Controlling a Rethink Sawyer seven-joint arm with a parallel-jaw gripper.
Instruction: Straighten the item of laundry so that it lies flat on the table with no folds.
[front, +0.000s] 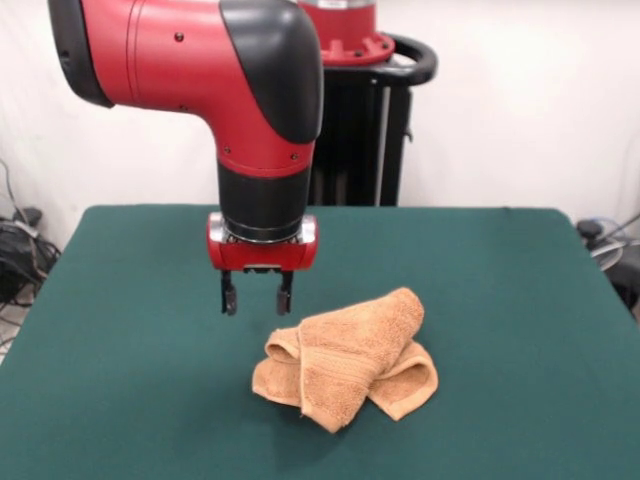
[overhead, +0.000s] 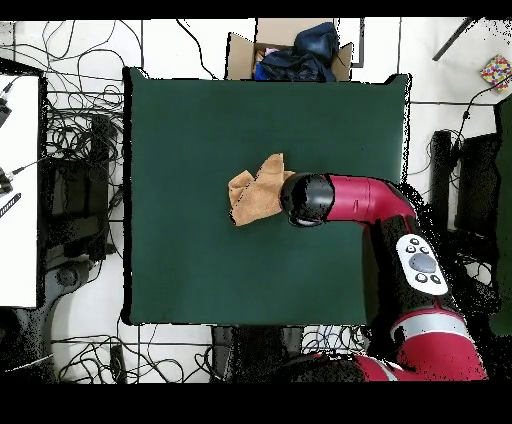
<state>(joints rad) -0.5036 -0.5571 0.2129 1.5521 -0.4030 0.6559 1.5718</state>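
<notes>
The orange-tan washcloth (front: 347, 362) sits in a crumpled heap near the middle of the green counter (front: 120, 330), folded over itself in several layers, with one thick rolled fold running up toward the far side and loose corners sticking out low at both ends. It is nowhere near flat. Seen from overhead, the washcloth (overhead: 256, 188) lies roughly central on the counter (overhead: 190, 120), partly hidden by the red arm's black wrist cap.

The gripper (front: 257, 297) hangs just above the felt, pointing straight down, close beside the heap's edge but apart from it. Its two short black fingers (front: 229, 296) are spread with a clear gap between them and hold nothing. The red and black arm (front: 200, 60) bends down from above into the wrist.

Beyond the counter, the overhead view shows tangled cables (overhead: 75, 150) on the floor and a cardboard box (overhead: 290, 55) with dark fabric in it.
</notes>
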